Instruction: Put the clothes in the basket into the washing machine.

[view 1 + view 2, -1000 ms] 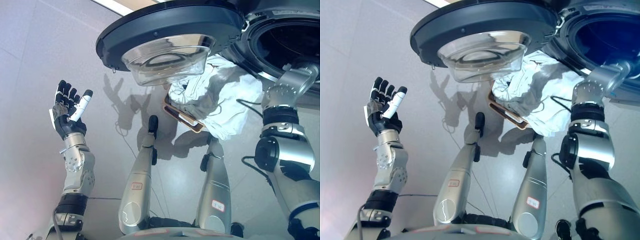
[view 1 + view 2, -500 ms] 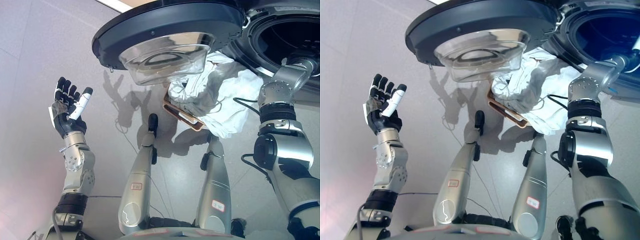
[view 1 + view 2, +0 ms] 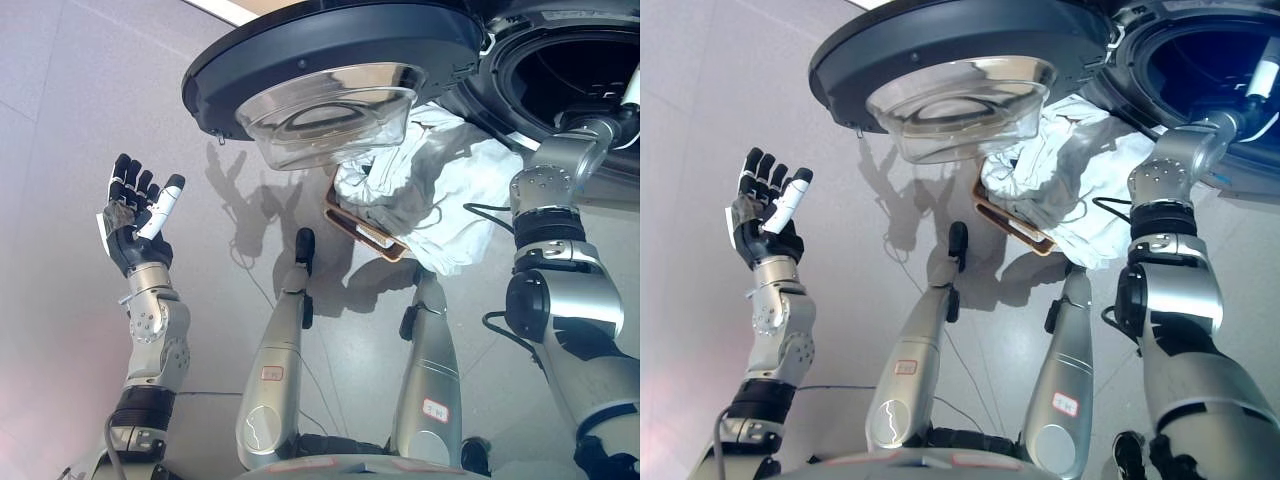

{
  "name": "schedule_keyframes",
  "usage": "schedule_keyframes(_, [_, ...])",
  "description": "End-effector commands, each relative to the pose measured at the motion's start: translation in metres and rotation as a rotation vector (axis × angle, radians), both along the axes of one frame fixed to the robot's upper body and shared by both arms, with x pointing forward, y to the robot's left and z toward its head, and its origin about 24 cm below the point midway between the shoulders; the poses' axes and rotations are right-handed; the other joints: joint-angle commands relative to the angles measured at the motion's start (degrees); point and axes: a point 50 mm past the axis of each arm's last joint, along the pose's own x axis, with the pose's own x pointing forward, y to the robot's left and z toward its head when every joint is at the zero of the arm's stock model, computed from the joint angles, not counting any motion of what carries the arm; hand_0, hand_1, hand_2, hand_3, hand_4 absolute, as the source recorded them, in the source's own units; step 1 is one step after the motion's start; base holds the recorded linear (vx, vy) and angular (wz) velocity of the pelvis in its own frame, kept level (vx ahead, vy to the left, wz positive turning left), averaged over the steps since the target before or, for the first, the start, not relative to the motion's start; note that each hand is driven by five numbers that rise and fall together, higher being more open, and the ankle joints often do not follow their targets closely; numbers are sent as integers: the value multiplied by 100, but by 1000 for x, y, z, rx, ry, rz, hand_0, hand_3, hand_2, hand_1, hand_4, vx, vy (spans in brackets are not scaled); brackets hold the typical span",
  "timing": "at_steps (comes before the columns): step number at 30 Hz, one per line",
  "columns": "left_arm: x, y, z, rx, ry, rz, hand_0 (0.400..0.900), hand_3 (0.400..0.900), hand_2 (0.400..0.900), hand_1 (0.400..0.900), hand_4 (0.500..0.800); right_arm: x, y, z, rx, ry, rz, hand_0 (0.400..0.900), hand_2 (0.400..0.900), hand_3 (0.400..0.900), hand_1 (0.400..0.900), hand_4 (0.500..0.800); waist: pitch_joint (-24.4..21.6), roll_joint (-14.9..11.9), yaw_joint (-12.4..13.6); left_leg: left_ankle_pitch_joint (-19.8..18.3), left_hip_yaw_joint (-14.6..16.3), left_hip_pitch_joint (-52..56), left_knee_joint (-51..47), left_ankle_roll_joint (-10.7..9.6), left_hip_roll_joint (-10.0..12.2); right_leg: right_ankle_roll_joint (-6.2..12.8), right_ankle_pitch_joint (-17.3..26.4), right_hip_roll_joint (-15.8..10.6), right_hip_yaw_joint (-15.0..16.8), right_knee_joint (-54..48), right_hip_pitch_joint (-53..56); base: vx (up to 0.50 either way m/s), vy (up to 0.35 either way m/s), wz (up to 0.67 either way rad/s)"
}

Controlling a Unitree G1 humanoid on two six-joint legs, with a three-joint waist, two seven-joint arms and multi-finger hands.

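The left hand (image 3: 135, 225), fingers spread and holding nothing, is raised over the grey tiled floor (image 3: 70, 120), well to the left of the one dark front-loading washing machine (image 3: 570, 70). The right hand reaches into that machine's drum opening, where I cannot tell how its fingers stand. One heap of white clothes (image 3: 430, 190) fills one brown basket (image 3: 365, 235) just below the machine's single open round glass-bowled door (image 3: 330, 70), near the right arm and well apart from the left hand.
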Motion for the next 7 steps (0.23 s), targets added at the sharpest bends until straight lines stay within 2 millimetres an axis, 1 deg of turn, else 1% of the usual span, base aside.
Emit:
schedule_keyframes(1, [-18,28,36,68,-184,110,900,900,900,900,800,-12,0,19,-133,-123,-44,900,900,900,900,800,-300,184,-81,114,-50,23,-526,375,-252,-105,-428,144,-121,384,91,0,0,0])
schedule_keyframes(3, [-17,27,34,52,-178,107,900,900,900,900,800,-10,10,12,-111,-158,-8,900,900,900,900,800,-302,171,-93,111,-49,50,-521,371,-241,-104,-437,146,-121,390,119,0,0,0])
schedule_keyframes(7, [-15,24,29,50,-154,87,900,900,900,900,800,-9,20,-4,-145,-118,22,900,900,900,900,800,-323,115,-140,111,-49,94,-513,361,-225,-119,-447,158,-134,406,168,0,0,0])
